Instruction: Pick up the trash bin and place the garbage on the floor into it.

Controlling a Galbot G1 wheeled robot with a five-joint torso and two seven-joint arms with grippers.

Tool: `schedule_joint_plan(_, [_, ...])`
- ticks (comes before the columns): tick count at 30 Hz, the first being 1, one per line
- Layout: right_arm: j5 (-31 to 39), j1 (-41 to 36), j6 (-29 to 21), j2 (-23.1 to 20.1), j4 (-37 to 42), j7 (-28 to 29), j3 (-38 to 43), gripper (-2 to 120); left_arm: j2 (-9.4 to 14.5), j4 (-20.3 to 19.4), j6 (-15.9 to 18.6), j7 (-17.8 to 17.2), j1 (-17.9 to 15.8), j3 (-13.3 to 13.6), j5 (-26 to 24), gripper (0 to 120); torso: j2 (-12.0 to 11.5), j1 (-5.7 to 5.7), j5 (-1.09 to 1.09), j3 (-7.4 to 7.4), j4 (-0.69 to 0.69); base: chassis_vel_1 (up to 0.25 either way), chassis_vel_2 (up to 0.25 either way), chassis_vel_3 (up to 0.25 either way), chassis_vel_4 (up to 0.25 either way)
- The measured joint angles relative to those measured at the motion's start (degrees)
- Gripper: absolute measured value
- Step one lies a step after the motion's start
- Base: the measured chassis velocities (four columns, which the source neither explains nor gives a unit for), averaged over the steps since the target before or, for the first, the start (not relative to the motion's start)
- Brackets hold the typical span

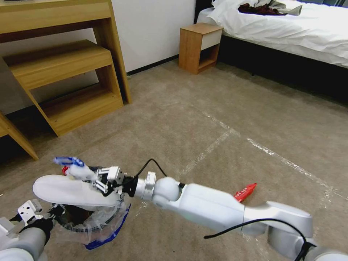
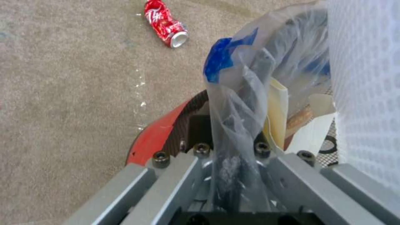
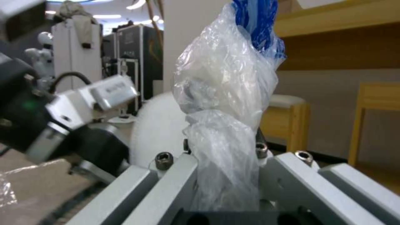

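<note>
over the trash bin (image 1: pixel 96 232) the right claw (image 1: pixel 95 180) pinches a crumpled plastic wrapper (image 1: pixel 74 166), with a white slipper (image 1: pixel 69 190) lying lengthwise across the opening. left claw (image 2: pixel 233 162) is clamped on the bin's liner bag (image 2: pixel 243 90) at the rim.

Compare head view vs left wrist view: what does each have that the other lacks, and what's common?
Head view alone: right gripper shut on a clear plastic wad above the bin, a red wrapper on the carpet, bed, nightstand.
Left wrist view alone: crushed red can lying on the carpet, paper scraps inside the bin.
Both: the bin, its bag liner and the white slipper across its top.
</note>
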Motion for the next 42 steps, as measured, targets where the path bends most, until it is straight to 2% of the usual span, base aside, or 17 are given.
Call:
schedule_joint_plan(15, [-1.24, 0.54, 2.66, 3.59, -12.99, -4.71, 2.95, 1, -0.91, -1.49, 0.05, 0.29, 1.36, 0.44, 0.43, 0, 0.0, 0.0, 0.01, 0.0, 0.0, 0.0, 0.0, 0.0, 0.0])
schedule_joint_plan(32, [-1.28, 1.07, 3.11, 5.64, -17.69, -5.23, 2.71, 1, -0.35, -2.12, 0.13, 0.16, 1.33, 0.39, -0.15, 0, 0.0, 0.0, 0.01, 0.0, 0.01, 0.0, 0.0, 0.0, 0.0])
schedule_joint_plan(42, [-1.21, 0.9, 2.64, 4.97, -16.74, -5.07, 2.25, 1, 0.09, -2.05, 0.17, -0.1, 0.71, 0.46, -0.66, 0, 0.0, 0.0, 0.01, 0.0, 0.0, 0.0, 0.0, 0.0, 0.0])
